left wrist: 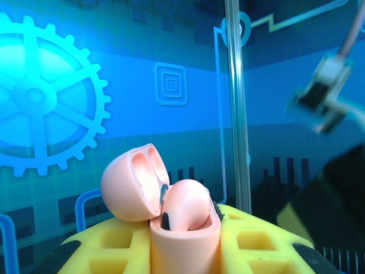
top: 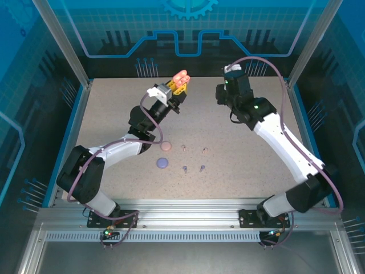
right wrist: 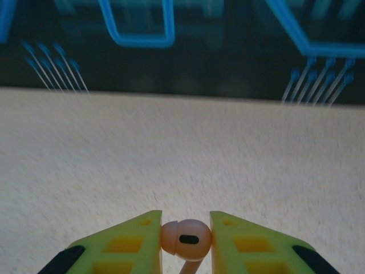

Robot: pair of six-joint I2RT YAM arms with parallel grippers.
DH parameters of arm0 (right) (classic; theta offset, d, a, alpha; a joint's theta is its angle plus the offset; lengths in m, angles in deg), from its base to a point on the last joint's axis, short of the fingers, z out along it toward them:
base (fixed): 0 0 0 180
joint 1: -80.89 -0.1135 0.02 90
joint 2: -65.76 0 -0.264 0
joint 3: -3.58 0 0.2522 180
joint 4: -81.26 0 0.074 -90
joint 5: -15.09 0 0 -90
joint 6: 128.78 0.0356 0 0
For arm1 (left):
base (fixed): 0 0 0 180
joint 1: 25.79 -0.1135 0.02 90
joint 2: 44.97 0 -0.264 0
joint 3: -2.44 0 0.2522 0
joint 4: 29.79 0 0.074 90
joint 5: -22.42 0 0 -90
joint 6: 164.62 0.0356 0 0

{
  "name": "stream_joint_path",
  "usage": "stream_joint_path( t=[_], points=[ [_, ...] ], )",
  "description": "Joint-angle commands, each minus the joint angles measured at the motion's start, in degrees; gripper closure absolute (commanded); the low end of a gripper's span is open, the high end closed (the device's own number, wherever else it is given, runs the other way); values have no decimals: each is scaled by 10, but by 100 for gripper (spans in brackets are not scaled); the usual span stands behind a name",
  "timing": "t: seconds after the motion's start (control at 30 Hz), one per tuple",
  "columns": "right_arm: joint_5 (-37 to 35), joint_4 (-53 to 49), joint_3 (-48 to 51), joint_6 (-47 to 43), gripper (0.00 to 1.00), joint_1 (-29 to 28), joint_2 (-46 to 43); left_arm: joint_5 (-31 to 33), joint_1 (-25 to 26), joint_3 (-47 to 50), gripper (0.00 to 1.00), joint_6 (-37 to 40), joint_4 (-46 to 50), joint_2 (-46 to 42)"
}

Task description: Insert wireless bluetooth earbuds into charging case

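Note:
My left gripper (top: 178,87) is raised over the far middle of the table, shut on a coral charging case (top: 181,77). In the left wrist view the case (left wrist: 185,242) stands upright between the yellow fingers (left wrist: 108,245) with its lid (left wrist: 134,185) swung open to the left. One coral earbud (left wrist: 188,205) sits in it. My right gripper (right wrist: 185,242) is shut on a second coral earbud (right wrist: 185,238), stem pointing down. It hovers above the table a little right of the case (top: 219,94). Two pale pink earbuds (top: 183,147) and two purple earbuds (top: 185,168) lie on the table.
A closed pale pink case (top: 166,146) and a closed purple case (top: 162,163) lie near the table's middle, beside my left forearm. Metal frame posts (top: 74,57) and blue walls ring the speckled table (top: 251,165).

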Motion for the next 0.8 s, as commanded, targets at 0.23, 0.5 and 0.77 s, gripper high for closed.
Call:
stream_joint_path(
  t=[0.23, 0.5, 0.77],
  points=[
    [50, 235, 74, -105, 73, -43, -109, -27, 23, -12, 100, -7, 1, -3],
    [112, 273, 63, -91, 72, -42, -109, -28, 45, -26, 100, 2, 9, 10],
    [163, 263, 45, -29, 71, -36, -84, -17, 56, -31, 100, 6, 11, 18]
  ],
)
